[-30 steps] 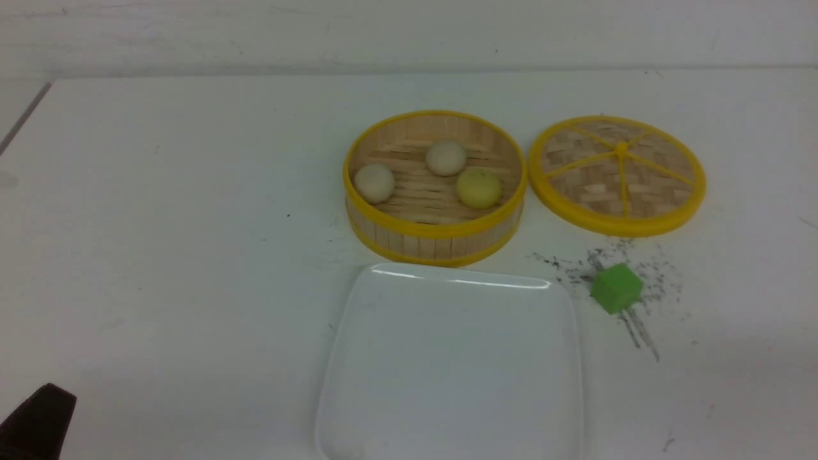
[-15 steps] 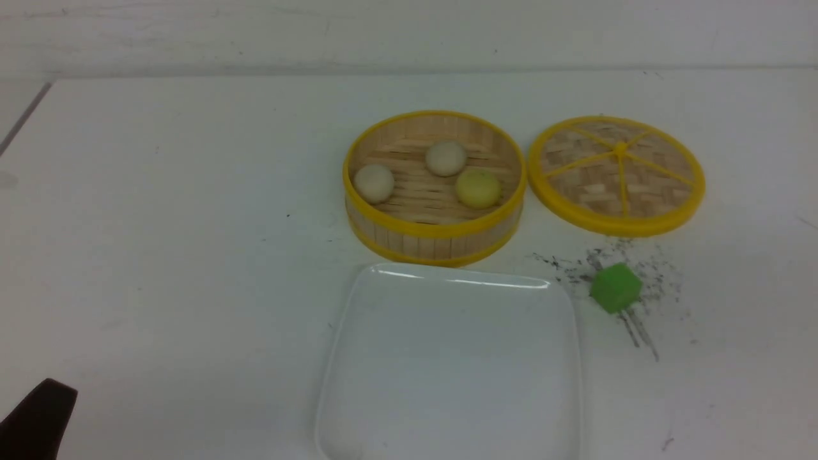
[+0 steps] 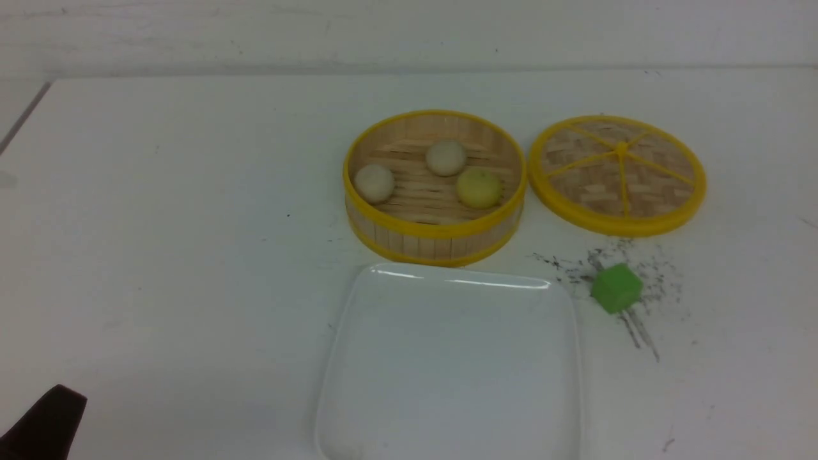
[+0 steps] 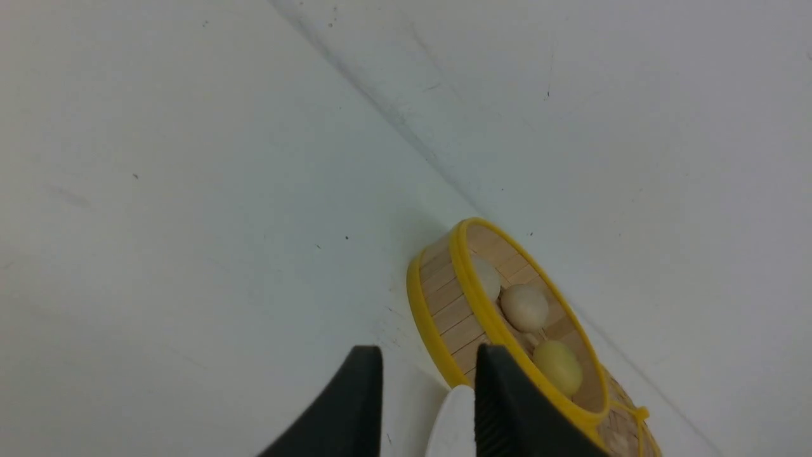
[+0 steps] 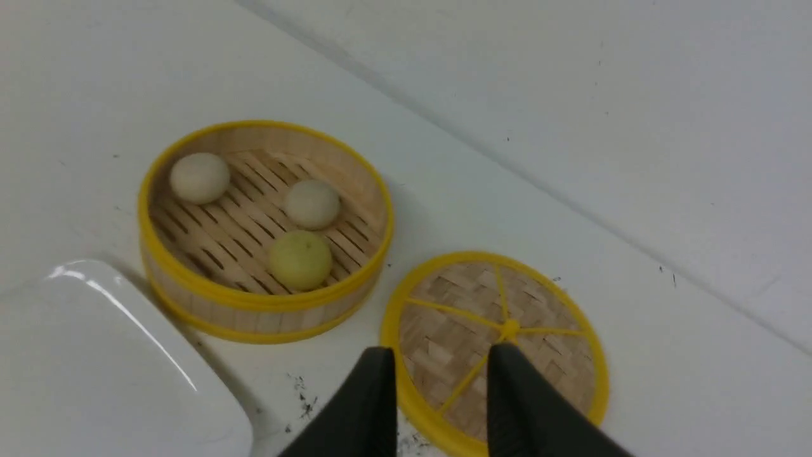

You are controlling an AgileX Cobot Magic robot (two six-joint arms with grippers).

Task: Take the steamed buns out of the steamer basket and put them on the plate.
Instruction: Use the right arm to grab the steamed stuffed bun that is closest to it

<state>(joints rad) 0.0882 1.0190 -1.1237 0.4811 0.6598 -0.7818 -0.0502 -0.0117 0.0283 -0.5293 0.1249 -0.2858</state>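
Note:
The steamer basket (image 3: 434, 239) stands mid-table with three steamed buns on its slats: two cream ones (image 3: 374, 183) (image 3: 445, 158) and a pale yellow one (image 3: 478, 187). Just in front of it lies the white plate (image 3: 450, 358) with nothing on it. Only a dark tip of my left gripper (image 3: 48, 421) shows at the front view's lower left, far from the basket. In the left wrist view that gripper (image 4: 428, 358) is open and holds nothing, with the basket (image 4: 444, 298) beyond it. My right gripper (image 5: 441, 358) is open too, raised outside the front view, pointing toward the lid from a distance.
A flat woven lid (image 3: 618, 174) with yellow spokes lies right of the basket. A green cube (image 3: 616, 288) sits among dark scuff marks right of the plate. The table's far edge meets a white wall.
My left gripper's tip has shifted slightly to the right in the front view. The buns, basket, plate, lid and cube have not moved.

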